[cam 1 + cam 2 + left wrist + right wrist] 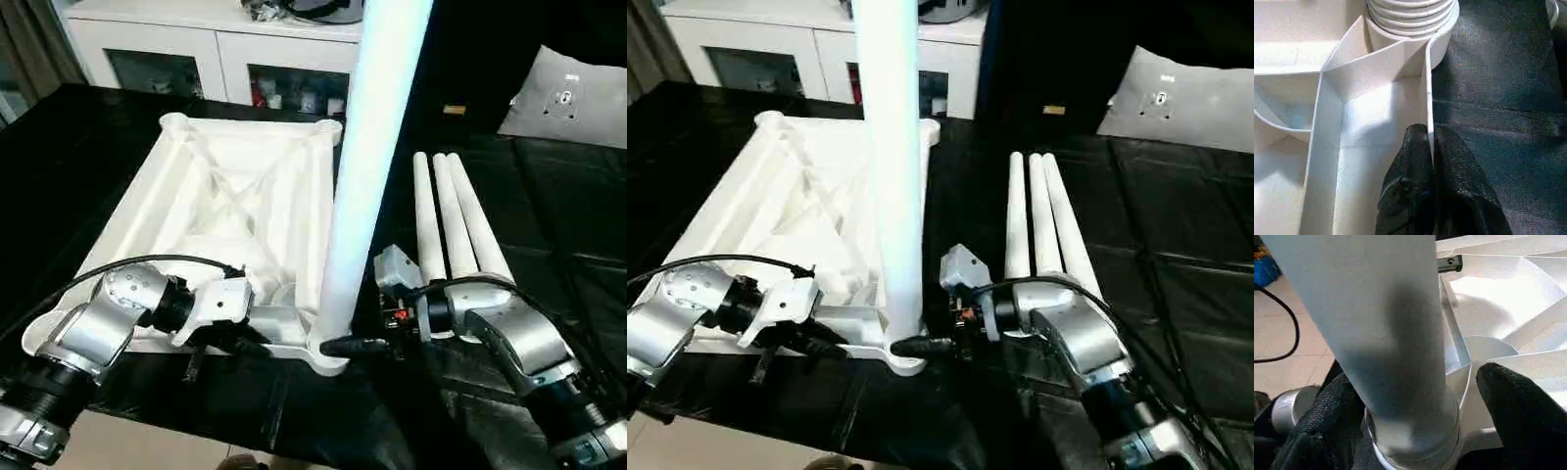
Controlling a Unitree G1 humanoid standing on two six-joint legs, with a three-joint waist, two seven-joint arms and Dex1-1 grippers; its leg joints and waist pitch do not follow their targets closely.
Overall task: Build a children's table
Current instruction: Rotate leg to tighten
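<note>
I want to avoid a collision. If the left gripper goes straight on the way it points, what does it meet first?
Most likely the corner socket holding the upright leg. The left gripper, shut on the table top's rim, points along it toward that socket.

The tall white tapered plastic leg standing in the near corner socket runs off the top edge of both head views, its upper end cut off. The white ribbed plastic tabletop is partly covered at its near edge by the left forearm. Items behind the glass doors of the white cabinet are too small to identify.
</note>
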